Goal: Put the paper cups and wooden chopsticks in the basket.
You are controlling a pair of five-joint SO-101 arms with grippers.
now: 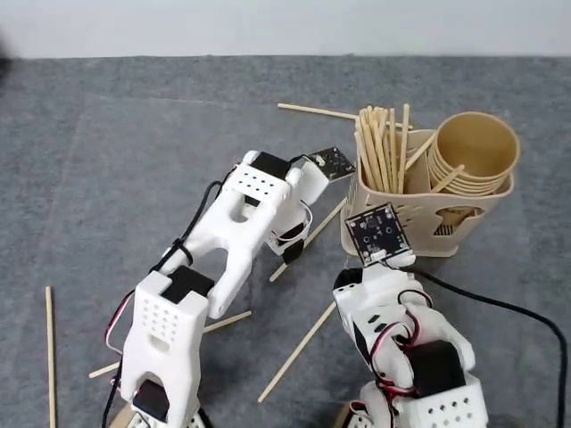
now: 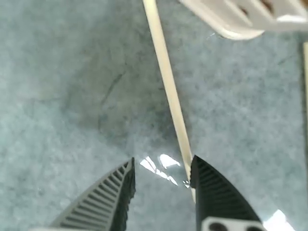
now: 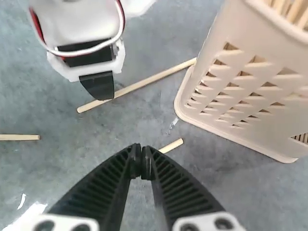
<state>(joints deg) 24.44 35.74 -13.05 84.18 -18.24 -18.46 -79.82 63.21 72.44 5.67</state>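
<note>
Chopstick (image 2: 168, 96) beside parted left fingers (image 2: 215, 198)

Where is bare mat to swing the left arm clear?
The upper-left stretch of the mat, beyond the left arm, is bare. Crowded: chopsticks lie around the left gripper beside the basket; a cable crosses the right side.
</note>
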